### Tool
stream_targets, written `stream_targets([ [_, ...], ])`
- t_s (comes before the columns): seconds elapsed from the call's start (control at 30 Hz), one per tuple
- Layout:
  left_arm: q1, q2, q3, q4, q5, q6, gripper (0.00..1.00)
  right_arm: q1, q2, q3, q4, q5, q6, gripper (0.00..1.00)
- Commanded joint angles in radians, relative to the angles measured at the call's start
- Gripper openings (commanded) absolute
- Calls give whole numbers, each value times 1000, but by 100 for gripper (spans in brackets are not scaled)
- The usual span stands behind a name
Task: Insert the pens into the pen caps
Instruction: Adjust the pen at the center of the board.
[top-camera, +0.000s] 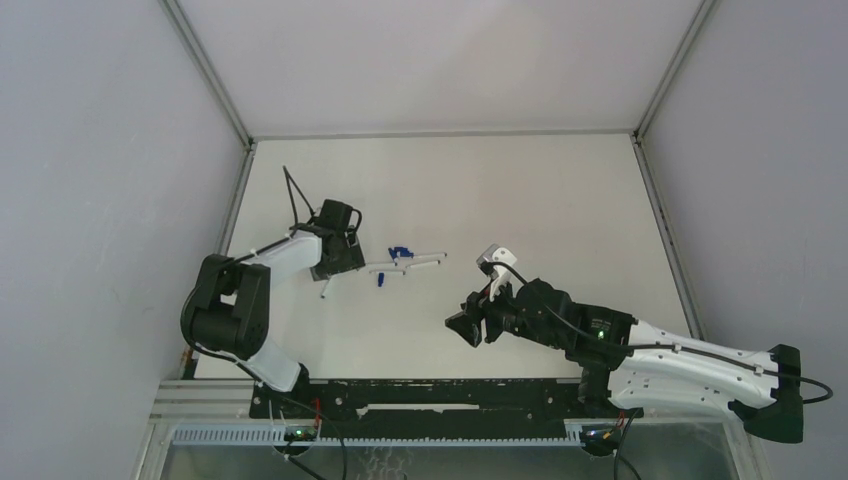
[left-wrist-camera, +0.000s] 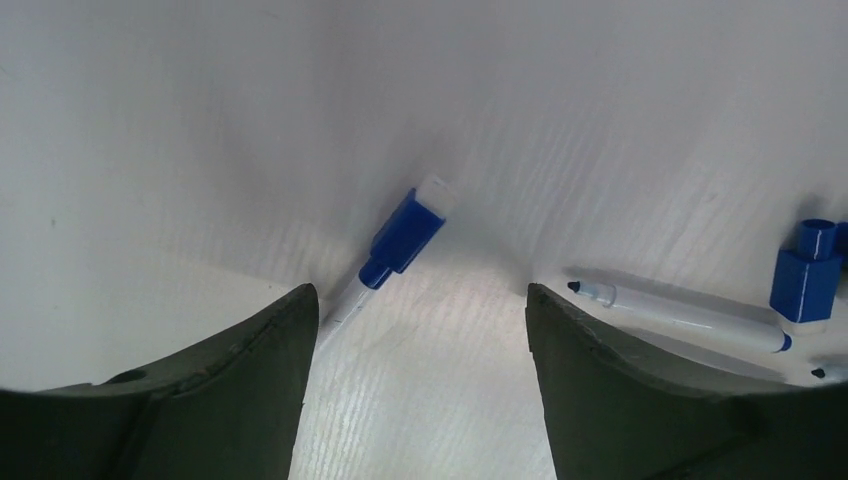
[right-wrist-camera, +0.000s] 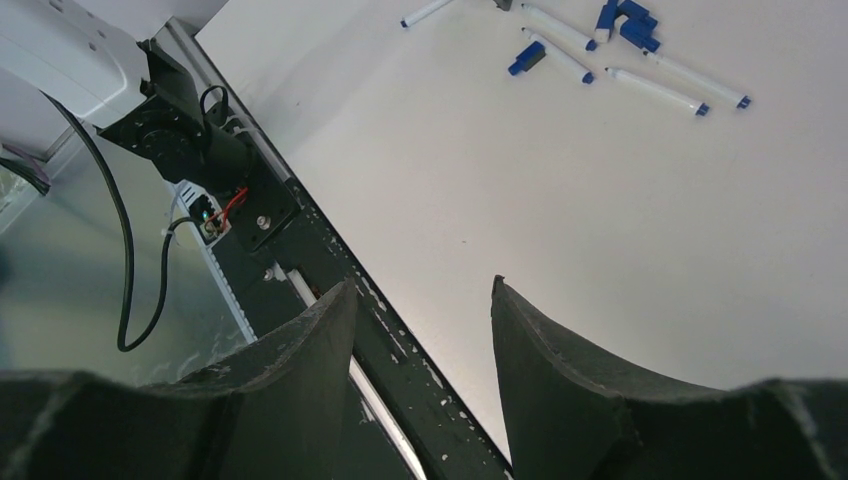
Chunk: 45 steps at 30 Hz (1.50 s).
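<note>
White table (top-camera: 550, 200): capped pen (left-wrist-camera: 388, 255) before left tool (left-wrist-camera: 420, 292), right tool (right-wrist-camera: 423, 284) afar; both agape, empty.

White table (top-camera: 560, 200), plain grey walls (top-camera: 100, 150) w/ metal corner rails (top-camera: 208, 72); even, soft light.

**L arm** (top-camera: 235, 310): black joint housings, white link, thin black cable loop at end far from base rail (top-camera: 430, 398). **R arm** (top-camera: 680, 365): white shells, black joints, green LED. **Fingers** (right-wrist-camera: 600, 400): dark grey, curved, matte.
</note>
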<state>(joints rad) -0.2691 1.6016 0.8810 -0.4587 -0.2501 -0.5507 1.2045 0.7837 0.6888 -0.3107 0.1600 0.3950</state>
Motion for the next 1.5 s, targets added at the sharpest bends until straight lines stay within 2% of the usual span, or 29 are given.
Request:
stream_targets([
  [0.0, -26, -24, -7, 4, 27, -15, 76, -4, 3, 5, 15, -13, -23, 60],
  [0.17, -59, -22, -6, 7, 32, -34, 62, -7, 7, 6, 14, -14, -27, 60],
  [0.4, -62, 6, 1, 7, 14, -35, 37, -11, 13, 6, 22, -24, -31, 60],
  [0.67, -62, 26, 27, -2, -1, -23, 22, -13, 18, 6, 33, -31, -30, 60],
  [1.07, -64, 120, 170, 24, 83, 43, 21, -16, 18, 6, 33, -34, -25, 60],
  [1.47, -92, 151, 165, 54, 124, 81, 24, -14, 12, 6, 22, -33, -5, 60],
])
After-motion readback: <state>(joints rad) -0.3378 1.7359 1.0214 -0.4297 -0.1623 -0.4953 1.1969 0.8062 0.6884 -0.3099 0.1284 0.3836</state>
